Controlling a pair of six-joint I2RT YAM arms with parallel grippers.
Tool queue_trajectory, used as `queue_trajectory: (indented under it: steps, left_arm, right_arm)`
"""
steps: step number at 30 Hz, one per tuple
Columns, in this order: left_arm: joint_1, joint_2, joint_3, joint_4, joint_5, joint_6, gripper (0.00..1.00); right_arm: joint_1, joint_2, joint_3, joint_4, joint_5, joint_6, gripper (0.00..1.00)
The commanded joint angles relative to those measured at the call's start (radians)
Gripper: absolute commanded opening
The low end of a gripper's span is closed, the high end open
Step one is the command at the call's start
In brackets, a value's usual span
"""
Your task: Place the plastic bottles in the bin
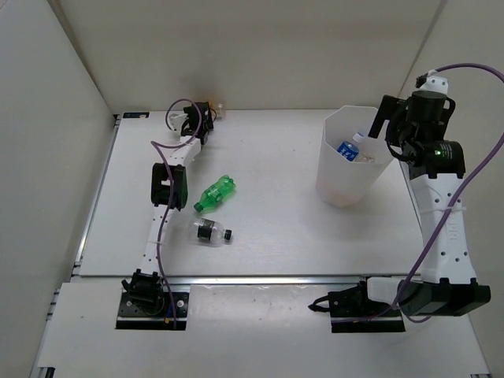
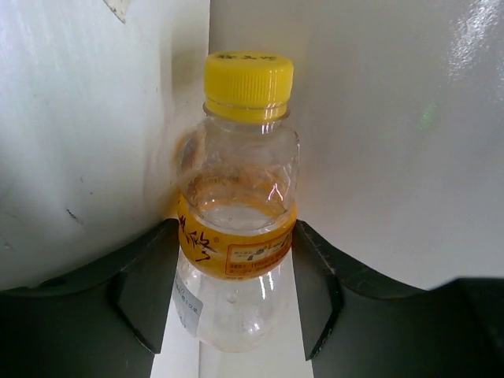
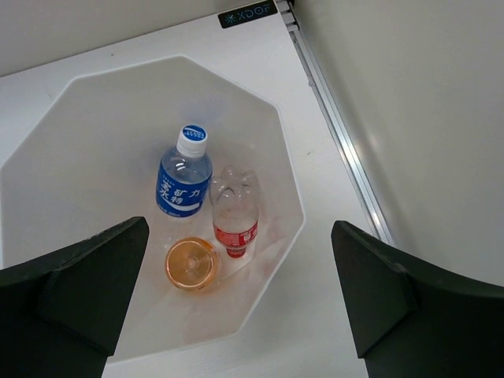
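Note:
My left gripper [image 2: 235, 291] is at the far left corner [image 1: 206, 112], its fingers [image 2: 146, 287] pressed on both sides of the clear bottle with the yellow cap [image 2: 240, 197]. The green bottle [image 1: 216, 193] and the clear bottle with the black label [image 1: 209, 231] lie on the table [image 1: 299, 236] beside the left arm. My right gripper [image 3: 240, 228] is wide open and empty above the white bin [image 1: 350, 169], also seen in the right wrist view [image 3: 94, 87]. Inside it are the blue bottle [image 3: 183, 177], the clear bottle with the red cap [image 3: 234, 213] and the orange bottle [image 3: 191, 264].
White walls enclose the table at the back and both sides; the yellow-cap bottle is close to the back wall [image 2: 378, 118]. A metal rail [image 3: 339, 134] runs along the table's right edge beside the bin.

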Motion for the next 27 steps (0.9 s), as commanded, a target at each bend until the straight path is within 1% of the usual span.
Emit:
queue_trajectory:
  steps: [1,2,3,4,7,11,12,14,15,16,17,18,20,21,23,24,25,26,27]
  left_arm:
    - [0.022,-0.042,0.008,-0.113,0.081,0.089,0.41]
    - [0.028,-0.051,0.014,-0.118,0.106,0.106,0.41]
    - [0.036,-0.063,0.031,-0.156,0.145,0.086,0.41]
    - [0.054,-0.068,0.052,-0.19,0.199,0.094,0.35]
    - [0.077,-0.105,0.118,-0.256,0.294,0.14,0.27]
    - [0.094,-0.178,0.178,-0.329,0.397,0.251,0.24]
    - [0.102,-0.207,0.181,-0.346,0.42,0.291,0.25]
    - [0.108,-0.25,0.188,-0.392,0.552,0.342,0.21]
    - [0.109,-0.272,0.194,-0.42,0.624,0.394,0.19]
    - [0.109,-0.29,0.204,-0.435,0.659,0.449,0.2]
    - [0.097,-0.298,0.215,-0.454,0.745,0.489,0.2]
    - [0.089,-0.316,0.233,-0.506,0.814,0.537,0.2]
    - [0.063,-0.347,0.249,-0.556,0.949,0.636,0.19]
    - [0.042,-0.353,0.249,-0.617,1.016,0.66,0.14]
    - [0.002,-0.397,0.251,-0.726,1.096,0.796,0.12]
    - [-0.021,-0.41,0.251,-0.83,1.105,0.836,0.11]
    - [-0.067,-0.44,0.252,-0.877,1.099,0.912,0.12]
    - [-0.084,-0.469,0.251,-0.943,1.085,0.984,0.11]
    - [-0.128,-0.493,0.252,-1.013,1.056,1.04,0.12]
  right_arm:
    - [0.003,-0.049,-0.028,0.04,-0.012,0.022,0.99]
    - [0.004,-0.049,-0.027,0.045,-0.017,0.029,0.99]
    - [0.003,-0.049,-0.033,0.051,-0.026,0.026,0.99]
    - [0.003,-0.058,-0.039,0.056,-0.038,0.023,1.0]
    - [0.032,-0.079,-0.079,0.091,-0.066,0.016,0.98]
    - [0.047,-0.098,-0.108,0.125,-0.158,-0.019,0.99]
    - [0.07,-0.098,-0.104,0.126,-0.164,-0.031,0.99]
    - [0.105,-0.079,-0.093,0.116,-0.198,-0.078,0.99]
    - [0.144,-0.066,-0.084,0.105,-0.213,-0.095,0.99]
    - [0.179,-0.06,-0.074,0.102,-0.221,-0.111,0.99]
    - [0.199,-0.041,-0.071,0.093,-0.248,-0.125,0.99]
    - [0.236,-0.021,-0.064,0.085,-0.262,-0.134,1.0]
    - [0.273,0.003,-0.051,0.079,-0.352,-0.137,1.0]
    - [0.296,0.016,-0.054,0.1,-0.392,-0.123,0.99]
    - [0.346,0.022,-0.114,0.14,-0.452,-0.107,0.99]
    - [0.387,0.017,-0.128,0.187,-0.477,-0.091,0.99]
    - [0.406,0.008,-0.171,0.229,-0.492,-0.088,1.0]
    - [0.414,-0.003,-0.201,0.276,-0.506,-0.047,0.99]
    - [0.411,-0.024,-0.247,0.307,-0.558,-0.009,0.99]
